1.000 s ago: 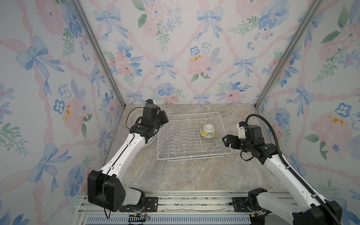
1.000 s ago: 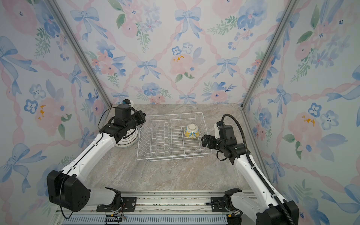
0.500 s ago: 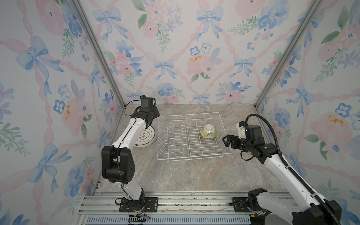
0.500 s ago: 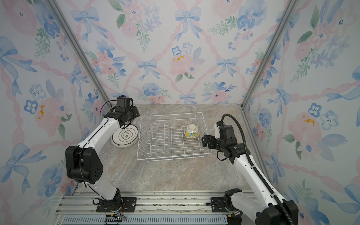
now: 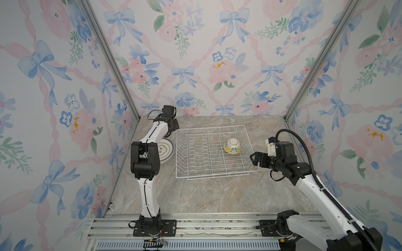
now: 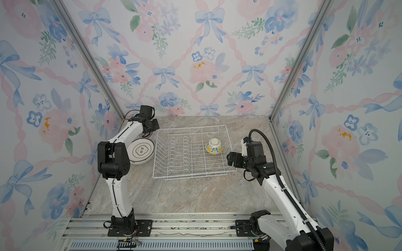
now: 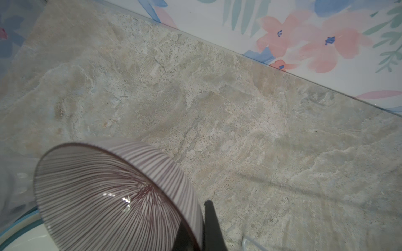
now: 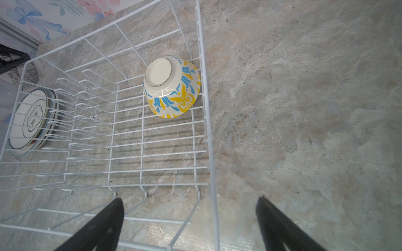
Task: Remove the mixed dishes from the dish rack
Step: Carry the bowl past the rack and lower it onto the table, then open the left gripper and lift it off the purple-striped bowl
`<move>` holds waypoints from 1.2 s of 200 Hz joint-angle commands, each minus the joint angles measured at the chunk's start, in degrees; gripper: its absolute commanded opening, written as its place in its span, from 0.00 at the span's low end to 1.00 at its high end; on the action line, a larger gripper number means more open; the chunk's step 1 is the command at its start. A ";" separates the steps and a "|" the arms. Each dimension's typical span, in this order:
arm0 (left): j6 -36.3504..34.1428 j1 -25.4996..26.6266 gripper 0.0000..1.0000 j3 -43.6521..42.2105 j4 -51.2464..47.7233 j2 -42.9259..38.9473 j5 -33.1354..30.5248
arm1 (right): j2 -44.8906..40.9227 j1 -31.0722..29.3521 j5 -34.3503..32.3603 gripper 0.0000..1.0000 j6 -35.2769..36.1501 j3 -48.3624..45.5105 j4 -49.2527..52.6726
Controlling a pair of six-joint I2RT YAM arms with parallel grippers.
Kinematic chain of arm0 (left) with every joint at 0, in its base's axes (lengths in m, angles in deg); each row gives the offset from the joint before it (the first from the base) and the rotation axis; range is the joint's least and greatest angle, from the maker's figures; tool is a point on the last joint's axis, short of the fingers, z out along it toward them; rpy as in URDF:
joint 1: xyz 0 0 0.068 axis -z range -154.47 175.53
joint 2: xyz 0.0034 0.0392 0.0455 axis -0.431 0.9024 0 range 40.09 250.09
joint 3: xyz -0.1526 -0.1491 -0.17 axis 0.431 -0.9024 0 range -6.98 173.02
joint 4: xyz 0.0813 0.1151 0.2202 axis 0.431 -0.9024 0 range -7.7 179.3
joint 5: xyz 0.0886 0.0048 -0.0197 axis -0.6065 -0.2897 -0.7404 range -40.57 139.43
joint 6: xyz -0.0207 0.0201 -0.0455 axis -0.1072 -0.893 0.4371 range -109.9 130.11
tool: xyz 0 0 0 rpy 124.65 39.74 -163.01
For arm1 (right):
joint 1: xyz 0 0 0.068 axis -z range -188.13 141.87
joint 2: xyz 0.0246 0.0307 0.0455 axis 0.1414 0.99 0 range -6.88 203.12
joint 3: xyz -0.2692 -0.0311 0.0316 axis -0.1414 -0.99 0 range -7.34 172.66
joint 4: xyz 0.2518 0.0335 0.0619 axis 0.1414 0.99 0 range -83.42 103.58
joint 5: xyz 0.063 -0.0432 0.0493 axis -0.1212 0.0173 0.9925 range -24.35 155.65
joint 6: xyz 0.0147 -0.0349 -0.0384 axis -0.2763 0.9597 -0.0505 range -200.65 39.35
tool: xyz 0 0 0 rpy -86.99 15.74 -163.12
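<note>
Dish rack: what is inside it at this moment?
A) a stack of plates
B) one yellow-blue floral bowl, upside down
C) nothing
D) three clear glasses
B: only the yellow-blue floral bowl sits in the dish rack, foot ring up; the plates lie outside it.

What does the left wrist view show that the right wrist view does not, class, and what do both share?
Only the left wrist view shows the inside of the grey-striped bowl, gripped at its rim by the left gripper. Only the right wrist view shows the floral bowl upside down in the dish rack and the right gripper, fingers apart. Both show the plates and the marbled table.
</note>
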 commanded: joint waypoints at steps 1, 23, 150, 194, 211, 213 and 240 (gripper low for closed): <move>-2.85 -0.30 0.00 3.81 -0.32 1.65 -1.97 | 0.29 0.89 0.08 0.97 1.33 -0.75 0.00; -3.94 -0.46 0.00 5.58 -0.56 4.01 -2.43 | 1.32 1.12 0.69 0.97 1.50 -0.67 -0.42; -6.75 -0.96 0.03 9.17 -0.63 11.83 -3.55 | 2.89 1.37 1.65 0.97 1.02 -0.75 -0.72; -7.98 -0.95 0.32 9.74 -0.69 13.15 -3.22 | 3.80 1.39 2.38 0.97 0.79 -0.44 -0.70; -7.76 -0.96 0.39 9.70 -0.72 13.49 -2.59 | 4.07 1.39 2.94 0.97 0.54 -0.28 -0.78; -7.73 -0.95 0.39 9.79 -0.72 13.56 -2.45 | 4.06 1.39 3.06 0.97 0.49 -0.26 -0.79; -6.80 -0.95 0.45 9.66 -0.72 13.29 -1.93 | 3.51 1.39 2.79 0.97 0.60 -0.06 -0.46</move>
